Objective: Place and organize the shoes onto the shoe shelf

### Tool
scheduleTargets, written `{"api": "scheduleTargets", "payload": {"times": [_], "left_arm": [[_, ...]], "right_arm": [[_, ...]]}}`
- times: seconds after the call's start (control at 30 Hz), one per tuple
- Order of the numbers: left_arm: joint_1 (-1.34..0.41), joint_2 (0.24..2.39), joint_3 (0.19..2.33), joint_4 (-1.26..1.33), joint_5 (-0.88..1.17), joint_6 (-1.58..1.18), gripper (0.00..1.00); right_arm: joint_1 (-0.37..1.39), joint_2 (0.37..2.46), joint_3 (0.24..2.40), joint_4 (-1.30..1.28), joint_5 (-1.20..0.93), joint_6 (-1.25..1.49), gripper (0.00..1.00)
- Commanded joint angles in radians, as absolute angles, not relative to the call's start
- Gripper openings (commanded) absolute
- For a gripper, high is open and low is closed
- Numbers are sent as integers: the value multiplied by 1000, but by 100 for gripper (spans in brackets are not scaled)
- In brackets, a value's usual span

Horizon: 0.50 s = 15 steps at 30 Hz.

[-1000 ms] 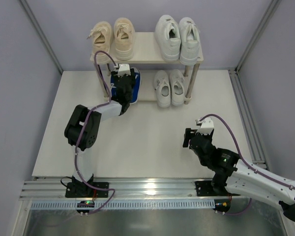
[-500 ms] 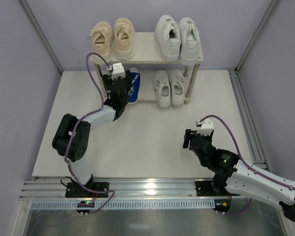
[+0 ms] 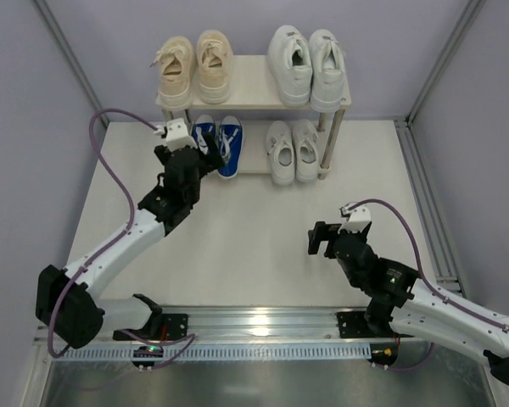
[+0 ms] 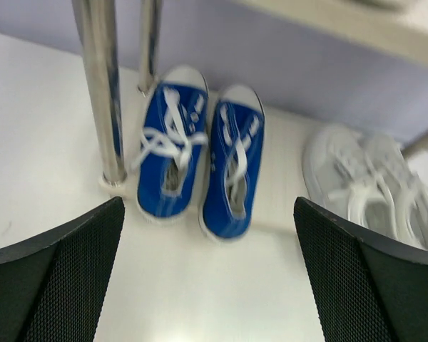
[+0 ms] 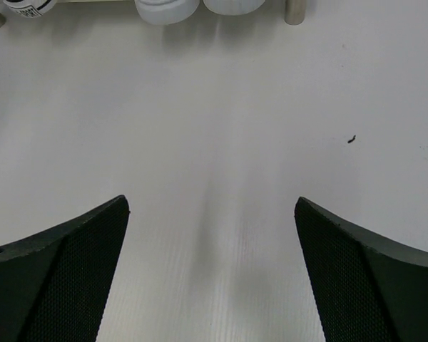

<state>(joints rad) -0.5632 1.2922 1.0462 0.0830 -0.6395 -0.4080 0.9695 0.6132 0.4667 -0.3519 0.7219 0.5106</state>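
from above, the shoe shelf (image 3: pixel 251 88) stands against the far wall with every pair on it: the beige canvas pair (image 3: pixel 193 66) and the large white pair (image 3: pixel 304 64) on top, the blue pair (image 3: pixel 217 146) and the smaller white pair (image 3: pixel 291 151) underneath, all side by side with heels toward the arms. so the sorting looks done to me. the left gripper (image 3: pixel 195 155) hangs just in front of the blue pair, apart from them. the right gripper (image 3: pixel 316 240) sits well away over the open table (image 3: pixel 263 212), out of the other arm's way.

from the left wrist, the two dark fingers (image 4: pixel 60 274) are spread wide with nothing between them. the blue pair lies beyond, toes to the wall, tucked just beside a silver leg (image 4: pixel 103 92). it's a little blurred.

from the right wrist, the fingers (image 5: pixel 53 278) are also spread wide and empty over bare table. the rounded ends of the smaller white pair peek in at the top edge.
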Motion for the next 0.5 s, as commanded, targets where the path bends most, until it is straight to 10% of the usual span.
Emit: {"api": "scheduleTargets", "payload": {"times": [0.0, 0.47], "left_arm": [[-607, 1158, 997, -182, -454, -511, 100], [-629, 875, 1103, -606, -100, -489, 100]], "right_arm": [[976, 589, 532, -313, 703, 505, 100], [976, 603, 876, -506, 649, 427, 100]]}}
